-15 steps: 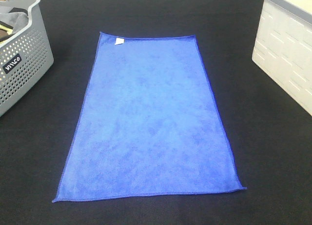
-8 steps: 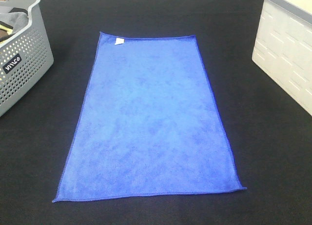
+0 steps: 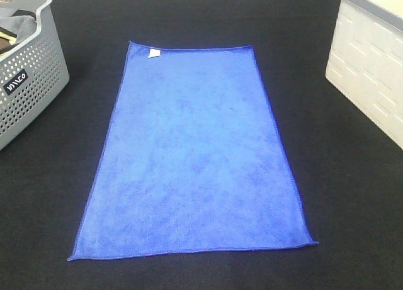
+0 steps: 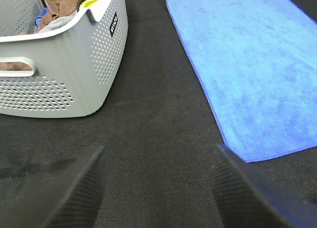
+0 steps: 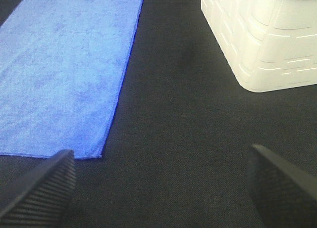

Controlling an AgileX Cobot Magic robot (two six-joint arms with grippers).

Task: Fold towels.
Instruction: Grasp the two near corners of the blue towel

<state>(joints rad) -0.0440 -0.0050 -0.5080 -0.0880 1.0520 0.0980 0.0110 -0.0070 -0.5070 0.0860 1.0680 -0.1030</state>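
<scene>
Since the towel (image 3: 195,155) is laid flat and fully spread on the black tabletop (image 3: 343,202), with its long sides running away from the robot, both near corners are presented for grasping; no fold is yet made. The small white tag (image 3: 153,53) is located at the far left corner. The left hand (image 4: 156,186) is held well above bare tabletop near the towel's near left corner, its fingers set apart with nothing between them. The right hand (image 5: 161,188) is held likewise near the near right corner, its fingers spread wide and empty. Neither hand appears in the high view, so both are judged to be positioned short of the cloth. The grey perforated basket (image 3: 28,70), in which other cloths are stored, is placed well to the left, and the white bin (image 3: 368,63) to the right; the middle is thus reserved as the folding area. The first step is judged to be a grasp of the two near corners, to be carried toward the far hem. Care is advised that only the hem is pinched, since the fuzzy cloth may drag on the dark covering.
</scene>
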